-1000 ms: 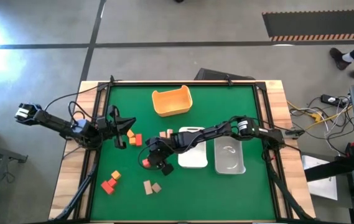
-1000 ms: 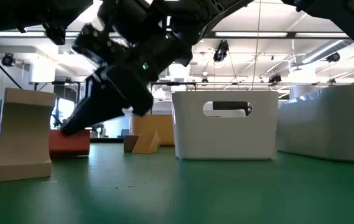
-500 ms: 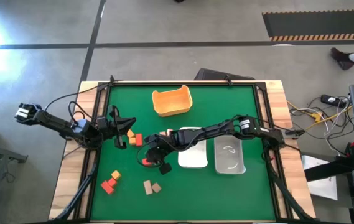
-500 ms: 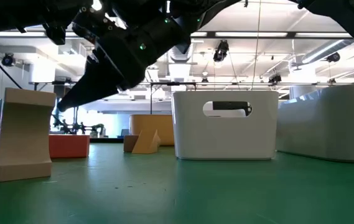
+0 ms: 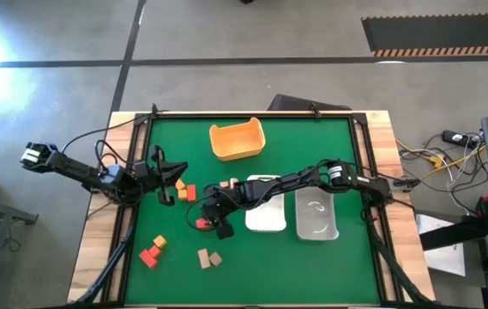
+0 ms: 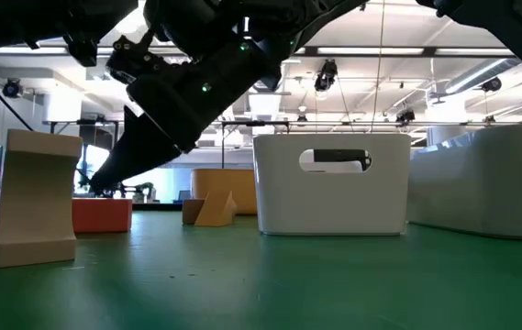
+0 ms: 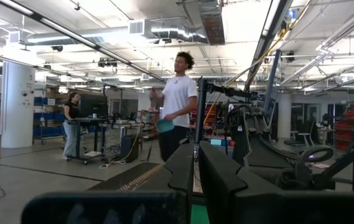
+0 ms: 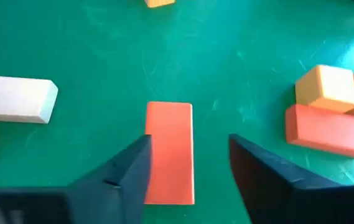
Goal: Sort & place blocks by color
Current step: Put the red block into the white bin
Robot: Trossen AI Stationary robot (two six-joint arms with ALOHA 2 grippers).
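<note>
A red bar block (image 8: 170,152) lies flat on the green table, also seen in the high view (image 5: 201,223) and the low view (image 6: 101,213). My right gripper (image 8: 186,171) hovers open just above it. One finger (image 8: 127,174) is over the bar's long edge and the other (image 8: 270,180) is over bare mat. I see no touch. Other blocks lie around: a tan bar (image 8: 15,99), an orange cube (image 8: 326,87) and another red bar (image 8: 329,130). My left gripper (image 7: 195,180) waits shut at the table's left edge (image 5: 173,173), raised.
A yellow-orange tub (image 5: 237,139) stands at the far middle. A white tray (image 5: 265,216) and a clear tray (image 5: 316,215) sit right of centre. Loose blocks lie at the left (image 5: 183,190) and near left (image 5: 151,252), with tan ones (image 5: 208,257) beside them. People stand beyond the table.
My right gripper has lifted its fingertip off the red bar's top and rolled about its own pointing line. In the low view its fingers show wider apart than half a second ago. The red bar has stayed where it was.
</note>
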